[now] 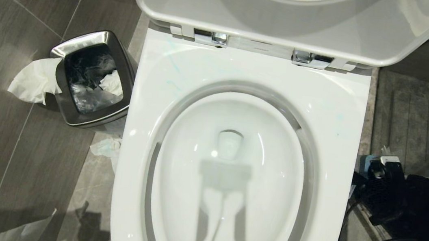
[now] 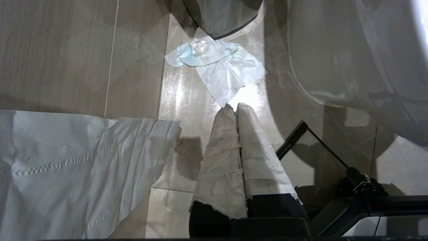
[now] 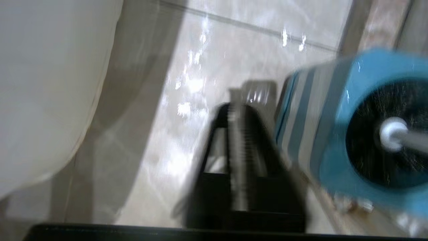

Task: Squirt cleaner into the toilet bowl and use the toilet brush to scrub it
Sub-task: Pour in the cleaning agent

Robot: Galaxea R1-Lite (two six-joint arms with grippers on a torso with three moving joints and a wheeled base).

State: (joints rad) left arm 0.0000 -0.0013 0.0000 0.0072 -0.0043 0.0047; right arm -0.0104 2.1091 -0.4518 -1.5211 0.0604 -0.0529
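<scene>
Right hand (image 3: 239,110) beside toilet brush (image 3: 394,134).

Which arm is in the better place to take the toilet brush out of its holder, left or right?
Right, probably. The right gripper is next to the blue striped holder, where the toilet brush stands. The left gripper is shut above tissue paper on the floor, on the toilet's bin side.

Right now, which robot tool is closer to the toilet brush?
The right tool. It sits just beside the striped holder where the toilet brush stands. The left tool hangs over floor tissue on the toilet bowl's other side.
</scene>
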